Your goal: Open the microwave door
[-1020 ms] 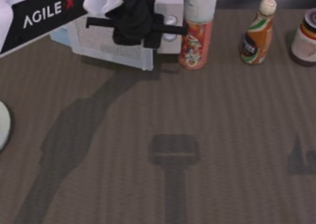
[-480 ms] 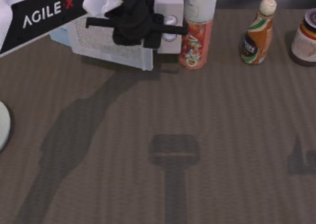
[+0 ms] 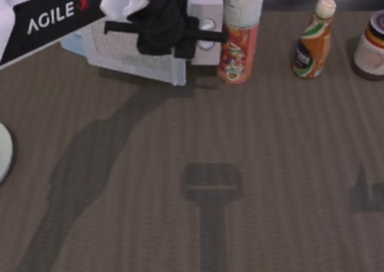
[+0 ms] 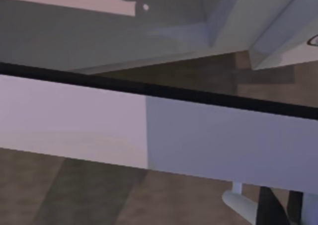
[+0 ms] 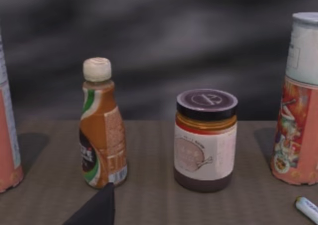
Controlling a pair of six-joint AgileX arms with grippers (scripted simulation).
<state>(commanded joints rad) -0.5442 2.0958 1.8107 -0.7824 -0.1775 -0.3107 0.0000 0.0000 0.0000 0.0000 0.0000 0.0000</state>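
The black left gripper is positioned over the small white boxy microwave, against its mesh-windowed white door; its finger state cannot be told.

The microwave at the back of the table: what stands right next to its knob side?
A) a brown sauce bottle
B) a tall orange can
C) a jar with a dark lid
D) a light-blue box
B: in the top view the tall orange can stands right beside the microwave, with the bottle and jar farther right.

Left gripper far back, top-left
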